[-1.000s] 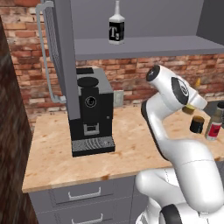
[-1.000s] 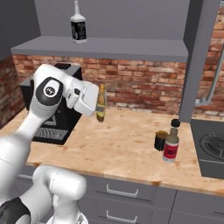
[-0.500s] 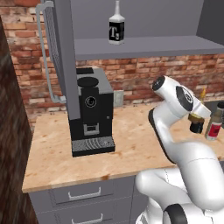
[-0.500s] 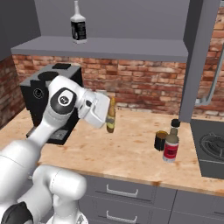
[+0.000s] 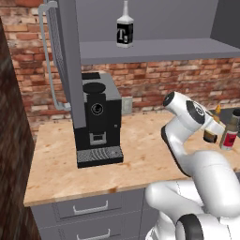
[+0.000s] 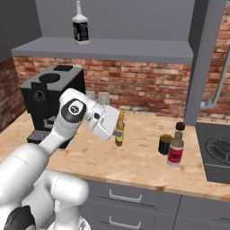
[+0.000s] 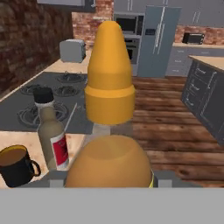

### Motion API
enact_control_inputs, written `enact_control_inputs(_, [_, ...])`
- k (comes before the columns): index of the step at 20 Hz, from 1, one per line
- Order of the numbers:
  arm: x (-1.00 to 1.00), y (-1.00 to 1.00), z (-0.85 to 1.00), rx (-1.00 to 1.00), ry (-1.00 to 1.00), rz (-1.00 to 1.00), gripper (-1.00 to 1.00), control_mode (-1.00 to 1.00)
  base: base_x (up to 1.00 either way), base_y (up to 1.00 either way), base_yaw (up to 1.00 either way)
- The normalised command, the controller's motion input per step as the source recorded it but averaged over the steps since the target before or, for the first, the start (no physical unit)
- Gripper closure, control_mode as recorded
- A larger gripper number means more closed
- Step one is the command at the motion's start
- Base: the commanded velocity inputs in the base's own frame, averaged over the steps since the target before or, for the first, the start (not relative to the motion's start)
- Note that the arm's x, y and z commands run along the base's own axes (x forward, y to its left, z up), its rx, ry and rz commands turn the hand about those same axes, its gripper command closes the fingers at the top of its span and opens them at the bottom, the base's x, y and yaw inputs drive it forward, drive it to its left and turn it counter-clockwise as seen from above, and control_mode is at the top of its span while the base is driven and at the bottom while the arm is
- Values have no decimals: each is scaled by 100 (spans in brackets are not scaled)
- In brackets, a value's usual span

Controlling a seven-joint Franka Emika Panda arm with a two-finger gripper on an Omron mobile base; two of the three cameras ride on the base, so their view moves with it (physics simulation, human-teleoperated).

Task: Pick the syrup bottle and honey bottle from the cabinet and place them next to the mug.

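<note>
Two finger tips of your gripper [image 6: 117, 132] are hidden behind the small amber-yellow honey bottle [image 6: 119, 129] it pinches; in the hand view that bottle's orange cap blocks the middle of the scene. You hold the bottle upright just above the light wooden tabletop [image 6: 134, 164], well short of the tall brown red-labelled syrup bottle [image 6: 176, 149] and the squat black mug [image 6: 165, 144], which stand touching or nearly so. One white bottle with a white "T" on its black label [image 6: 80, 25] sits on the grey cabinet shelf [image 6: 117, 48]. Since half a second ago, your arm has carried the honey bottle further toward the mug.
</note>
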Motion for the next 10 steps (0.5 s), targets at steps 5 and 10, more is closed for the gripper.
enact_control_inputs(5, [46,-31,0,-11,18,-9,100,-100,0,0,0])
enact_control_inputs(10, [42,-34,-2,-6,16,-9,100,-100,0,0,0])
